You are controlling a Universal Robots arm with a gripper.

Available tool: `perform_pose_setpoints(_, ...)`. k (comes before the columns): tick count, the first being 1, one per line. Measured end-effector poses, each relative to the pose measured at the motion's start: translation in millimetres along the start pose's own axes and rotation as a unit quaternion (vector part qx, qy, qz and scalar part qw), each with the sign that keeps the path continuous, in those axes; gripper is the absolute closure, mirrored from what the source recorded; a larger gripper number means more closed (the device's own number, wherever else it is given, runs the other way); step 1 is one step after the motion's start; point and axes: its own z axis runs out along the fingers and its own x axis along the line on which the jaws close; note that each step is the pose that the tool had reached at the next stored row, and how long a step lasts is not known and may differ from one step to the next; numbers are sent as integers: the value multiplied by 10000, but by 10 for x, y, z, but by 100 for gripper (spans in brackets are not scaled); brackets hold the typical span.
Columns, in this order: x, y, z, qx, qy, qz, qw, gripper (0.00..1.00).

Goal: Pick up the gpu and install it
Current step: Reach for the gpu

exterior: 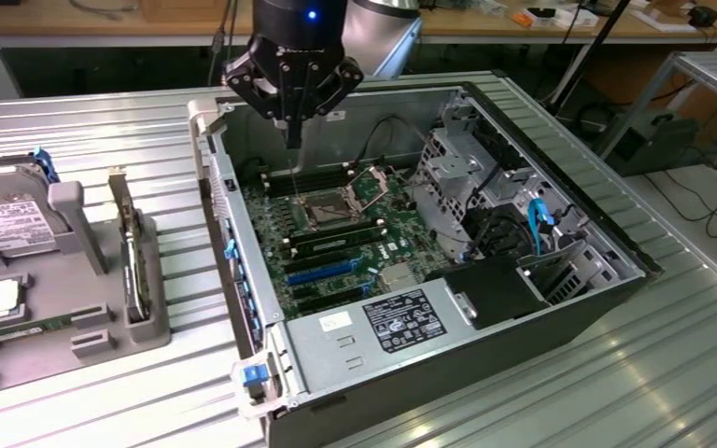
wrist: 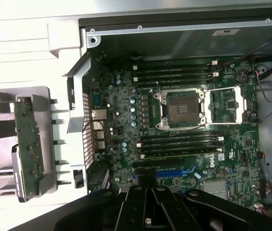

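Closed jaws hover over motherboard (wrist: 121, 154); gpu (wrist: 28, 144) stands in holder (exterior: 147, 331).

Gleams dully as ribbed bare metal across the tabletop (exterior: 109, 121). Reads as matt grey sheet metal on the computer case (exterior: 333, 369), matt grey plastic on the holder (exterior: 70, 210), matt black on the gripper (exterior: 292, 140). Shines faintly on the green motherboard (wrist: 121, 120).

At nine o'clock in the exterior view, the picture's edge cuts off our hard drive (exterior: 4, 229). The gpu (exterior: 126, 224) stands edge-on in its grey holder (exterior: 97, 341), its lower edge hidden. We cannot read the power supply label (exterior: 399, 322).
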Motion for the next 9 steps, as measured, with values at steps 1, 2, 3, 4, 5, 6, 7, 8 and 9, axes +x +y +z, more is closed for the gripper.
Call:
perform_pose_setpoints(1,9,-1,2,0,0,0,10000,89)
perform_pose_setpoints(2,14,-1,4,0,0,0,10000,89)
perform_pose_setpoints(3,22,-2,6,0,0,0,10000,89)
perform_pose_setpoints(4,26,-2,7,0,0,0,10000,89)
perform_pose_setpoints(5,30,-3,9,0,0,0,10000,89)
perform_pose_setpoints(6,35,-3,10,0,0,0,10000,89)
perform_pose_setpoints(7,39,-4,10,0,0,0,10000,89)
perform_pose_setpoints(8,47,-4,13,0,0,0,10000,89)
perform_pose_setpoints(9,54,-5,15,0,0,0,10000,89)
